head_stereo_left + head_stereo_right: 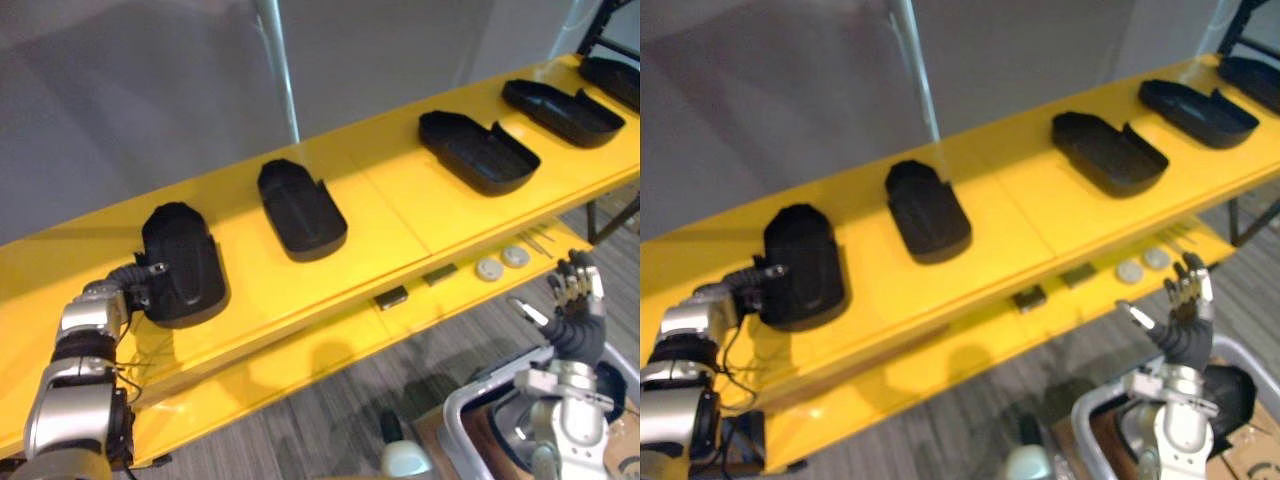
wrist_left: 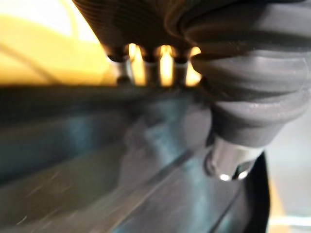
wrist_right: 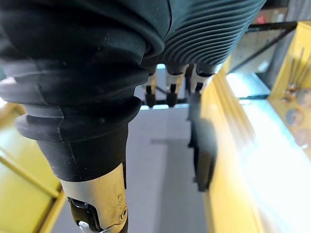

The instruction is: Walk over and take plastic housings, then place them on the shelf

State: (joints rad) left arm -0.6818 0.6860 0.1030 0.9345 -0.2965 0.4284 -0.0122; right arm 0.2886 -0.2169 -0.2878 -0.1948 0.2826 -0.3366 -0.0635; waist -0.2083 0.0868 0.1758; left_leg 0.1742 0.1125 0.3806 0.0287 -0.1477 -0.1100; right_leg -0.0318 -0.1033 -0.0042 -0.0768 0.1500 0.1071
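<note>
Left hand (image 1: 135, 283) lets go of rim of housing (image 1: 185, 258) just ahead, thumb opposing fingers, housing already on shelf (image 1: 400, 215); right hand (image 1: 575, 305) spread, idle

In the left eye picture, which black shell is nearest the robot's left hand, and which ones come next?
From the left hand:
1. Leftmost housing, right at the hand.
2. Second housing, next along to the right.
3. Third housing, further right.
4. Fourth housing, towards the right end.

Matt plastic housings (image 1: 300, 210), glossy smooth shelf (image 1: 388, 185)
</note>
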